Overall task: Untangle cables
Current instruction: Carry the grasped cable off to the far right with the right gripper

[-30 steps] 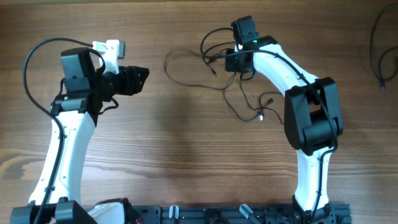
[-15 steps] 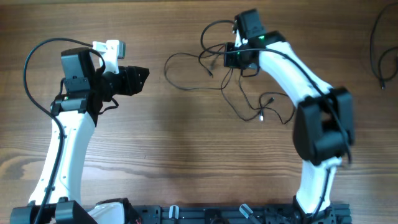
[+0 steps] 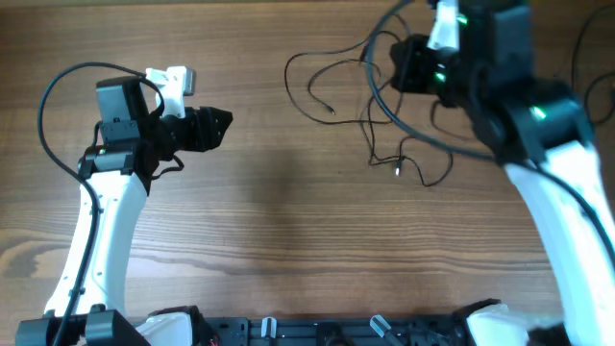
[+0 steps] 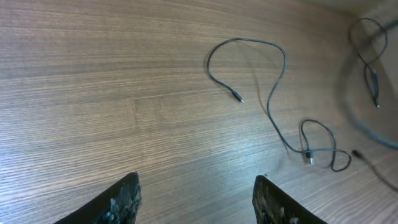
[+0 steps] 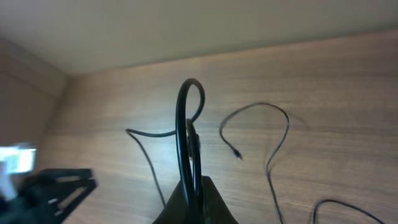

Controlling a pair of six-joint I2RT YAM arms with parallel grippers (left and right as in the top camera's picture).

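Wooden table (image 3: 288, 250) spreads under both arms. At left, the left gripper (image 4: 196, 196) hangs with its jaws apart and empty, unmoved. Farther right, the cables (image 4: 279, 81) trail over the wood, their loops dragged rightward since a second ago. At the far side the right gripper (image 5: 191, 194), now raised, pinches one loop tight.
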